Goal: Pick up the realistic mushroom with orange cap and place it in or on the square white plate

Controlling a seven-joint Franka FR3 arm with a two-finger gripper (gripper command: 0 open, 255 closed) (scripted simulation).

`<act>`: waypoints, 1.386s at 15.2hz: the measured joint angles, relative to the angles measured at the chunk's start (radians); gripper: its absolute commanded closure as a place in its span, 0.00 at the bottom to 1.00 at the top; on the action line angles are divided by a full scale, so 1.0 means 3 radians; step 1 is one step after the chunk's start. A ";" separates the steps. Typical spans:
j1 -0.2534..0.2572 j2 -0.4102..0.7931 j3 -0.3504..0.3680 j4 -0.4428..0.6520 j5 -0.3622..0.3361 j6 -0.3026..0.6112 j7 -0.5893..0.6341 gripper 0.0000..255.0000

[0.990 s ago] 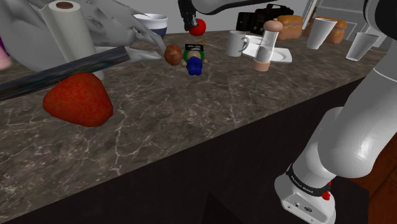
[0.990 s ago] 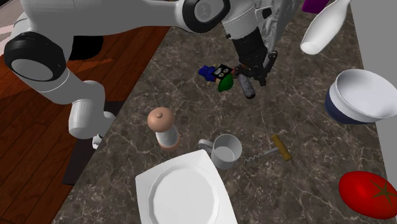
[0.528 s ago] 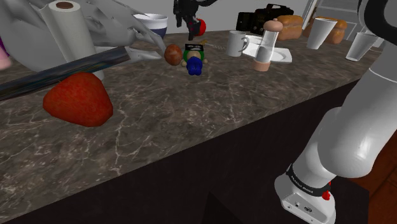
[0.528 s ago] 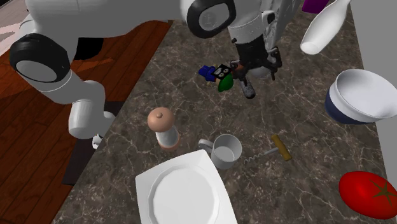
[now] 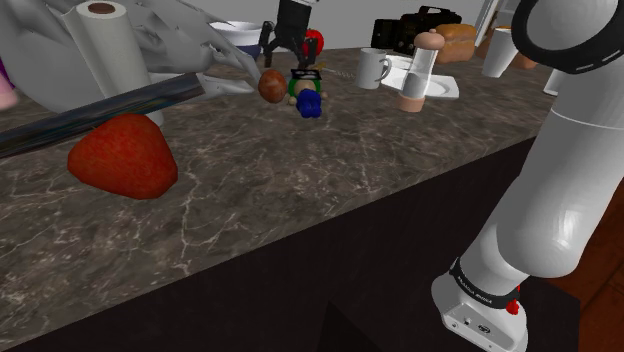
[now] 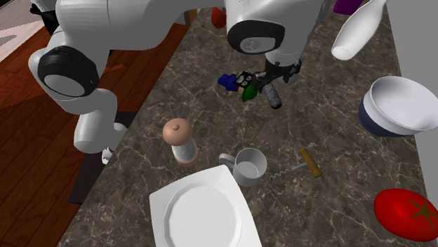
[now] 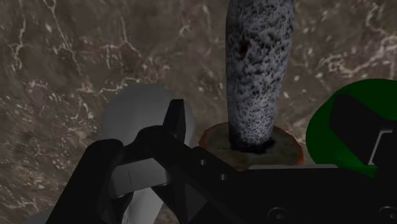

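The mushroom lies on its side on the dark marble counter, with an orange-brown cap and a grey speckled stem. My gripper hangs open just above it, one finger on each side. In the wrist view the stem and the cap's rim lie between the spread black fingers, which do not touch them. In the second exterior view the arm hides most of the gripper. The square white plate sits near the counter's end, behind the grinder in the shoulder view.
A green and blue toy figure lies right beside the mushroom. A grinder, a white mug and a corkscrew stand between mushroom and plate. A bowl, a tomato, a big strawberry and a paper roll are around.
The fingers have stayed spread wide. The hand has come down and toward the shoulder view's left, over the mushroom, and the arm has swung across above it.
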 measured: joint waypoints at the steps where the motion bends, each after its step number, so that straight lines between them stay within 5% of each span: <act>1: 0.0000 0.0016 0.0004 0.0005 0.0015 0.0004 -0.0017 0.00; 5: 0.0006 0.0017 0.0010 -0.0150 0.0032 0.0338 -0.0050 0.00; 11: 0.0001 -0.0029 0.0009 -0.0247 0.0034 0.0428 -0.0062 0.00; 12: 0.0000 -0.0034 0.0010 -0.0258 0.0033 0.0426 -0.0065 1.00; 21: -0.0001 -0.0071 0.0014 -0.0298 0.0042 0.0196 -0.0075 1.00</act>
